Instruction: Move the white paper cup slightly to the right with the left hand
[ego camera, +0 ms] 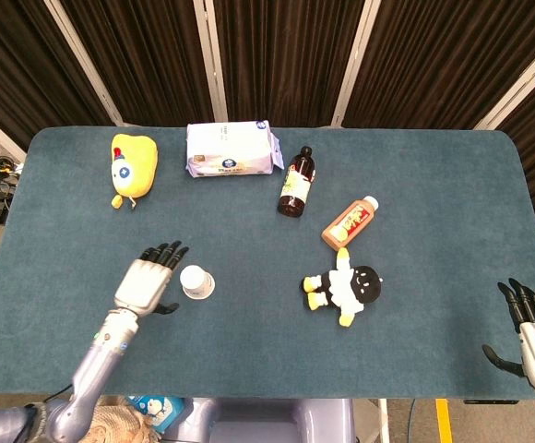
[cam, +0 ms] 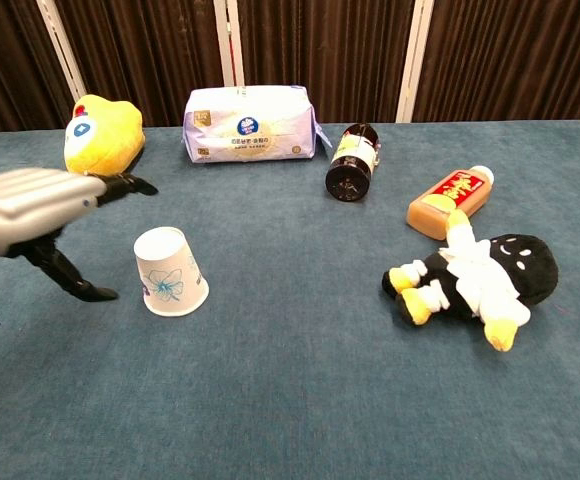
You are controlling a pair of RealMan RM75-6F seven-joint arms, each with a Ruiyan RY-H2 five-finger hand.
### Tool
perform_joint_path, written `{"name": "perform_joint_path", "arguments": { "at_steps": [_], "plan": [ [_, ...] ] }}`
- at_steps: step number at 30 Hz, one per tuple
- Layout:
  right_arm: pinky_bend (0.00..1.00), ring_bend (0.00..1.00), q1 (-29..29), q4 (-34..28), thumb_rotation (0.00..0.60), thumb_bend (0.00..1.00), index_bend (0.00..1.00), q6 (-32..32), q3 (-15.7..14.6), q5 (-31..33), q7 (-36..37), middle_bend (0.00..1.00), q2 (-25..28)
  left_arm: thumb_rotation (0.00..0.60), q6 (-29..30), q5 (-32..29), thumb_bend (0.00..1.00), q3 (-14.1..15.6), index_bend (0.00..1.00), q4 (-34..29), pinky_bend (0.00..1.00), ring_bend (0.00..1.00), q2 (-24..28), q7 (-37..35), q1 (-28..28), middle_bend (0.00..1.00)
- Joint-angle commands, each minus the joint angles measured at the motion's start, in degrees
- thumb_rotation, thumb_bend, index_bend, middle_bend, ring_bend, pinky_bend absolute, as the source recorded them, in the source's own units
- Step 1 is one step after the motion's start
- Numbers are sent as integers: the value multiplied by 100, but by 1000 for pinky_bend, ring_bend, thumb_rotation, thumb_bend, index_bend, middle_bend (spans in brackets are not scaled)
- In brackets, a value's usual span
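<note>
The white paper cup (ego camera: 195,281) (cam: 169,272), printed with a blue flower, stands upside down on the blue table, mouth down. My left hand (ego camera: 147,280) (cam: 45,215) is just to its left, fingers spread and apart from the cup, holding nothing. My right hand (ego camera: 529,323) rests open at the table's near right edge, seen only in the head view.
A black and white plush doll (ego camera: 346,286) (cam: 475,275) lies right of the cup. Further back are an orange bottle (ego camera: 350,222), a dark bottle (ego camera: 294,182), a wipes pack (ego camera: 230,149) and a yellow plush toy (ego camera: 133,167).
</note>
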Motion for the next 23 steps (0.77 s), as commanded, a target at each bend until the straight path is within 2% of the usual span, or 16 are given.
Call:
{"name": "perform_joint_path", "arguments": {
  "at_steps": [1, 7, 9, 13, 16, 19, 23],
  "plan": [
    [0, 0, -1, 0, 600, 237, 0, 3, -1, -1, -11, 0, -1, 600, 385, 405, 139, 190, 61, -280, 173, 64, 414, -274, 261, 37],
    [0, 0, -10, 9, 600, 237, 0, 25, -2, -4, -68, 0, -14, 600, 1013, 1062, 134, 517, 32, -479, 173, 61, 1191, -1119, 823, 3],
    [0, 0, -10, 17, 600, 237, 0, 31, -1, -8, -90, 0, -22, 600, 1245, 1337, 116, 653, 12, -429, 171, 32, 1441, -1369, 1015, 0],
    [0, 0, -13, 6, 600, 236, 0, 36, -1, -4, -123, 0, -29, 600, 1650, 1837, 92, 933, 0, -277, 75, 0, 1823, -1990, 1390, 0],
    [0, 0, -10, 5, 600, 237, 0, 30, 2, 3, -133, 0, -31, 600, 1975, 2166, 79, 1138, 0, 39, 15, 0, 1960, -2448, 1688, 0],
    [0, 0, -3, -8, 600, 236, 0, 20, 0, -3, -145, 0, -36, 600, 2148, 2306, 59, 1292, 0, 311, 2, 0, 2068, -2658, 1919, 0],
    [0, 0, -2, -12, 600, 237, 0, 28, 4, -7, -142, 0, -35, 600, 2255, 2355, 54, 1317, 0, 386, 0, 0, 2143, -2823, 2063, 0]
  ]
}}
